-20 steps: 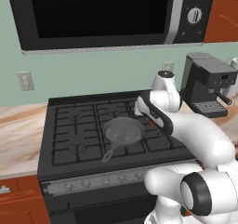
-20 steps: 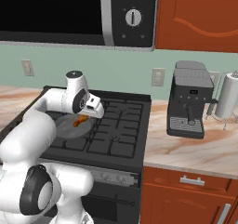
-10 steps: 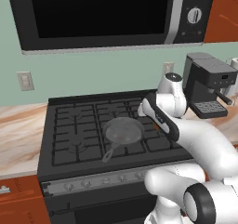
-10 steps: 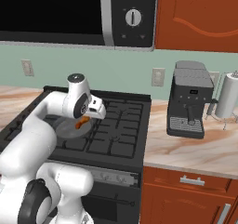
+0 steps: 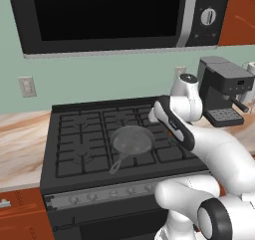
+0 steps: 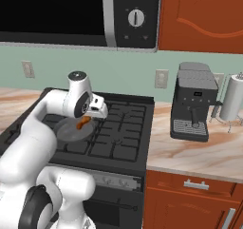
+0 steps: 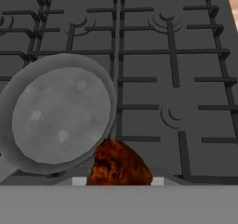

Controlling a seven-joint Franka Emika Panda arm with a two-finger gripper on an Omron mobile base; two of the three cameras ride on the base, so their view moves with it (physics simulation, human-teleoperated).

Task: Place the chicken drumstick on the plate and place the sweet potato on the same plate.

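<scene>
Chicken drumstick (image 6: 83, 122), the slim orange-brown piece with darker brown streaks, hangs clamped between the two fingers of the gripper (image 6: 85, 120); you see it in the right base view just under the white hand, above the near right rim of the round grey frying pan (image 6: 72, 130). In the hand view the drumstick (image 7: 119, 166) rises at the bottom centre as a mottled brown and orange lump, overlapping the lower right edge of the pan (image 7: 59, 114), with the black stove grates spreading behind it.

Note the arm's pose: the white arm bends up from the base, its forearm reaching over the front right part of the black gas stove (image 5: 102, 134), and the wrist turns the hand downward. In the left base view the hand sits to the right of the pan (image 5: 132, 139), with the dark strip of the forearm slanting toward you.

Count as follows: one drumstick, one frying pan with one handle pointing to the stove's front, one stove, one black microwave (image 6: 71, 12) above it, one grey and black coffee machine (image 6: 193, 107) on the marbled counter (image 6: 199, 152) to the right, and one white roll on a stand (image 6: 234, 98) beside it.
</scene>
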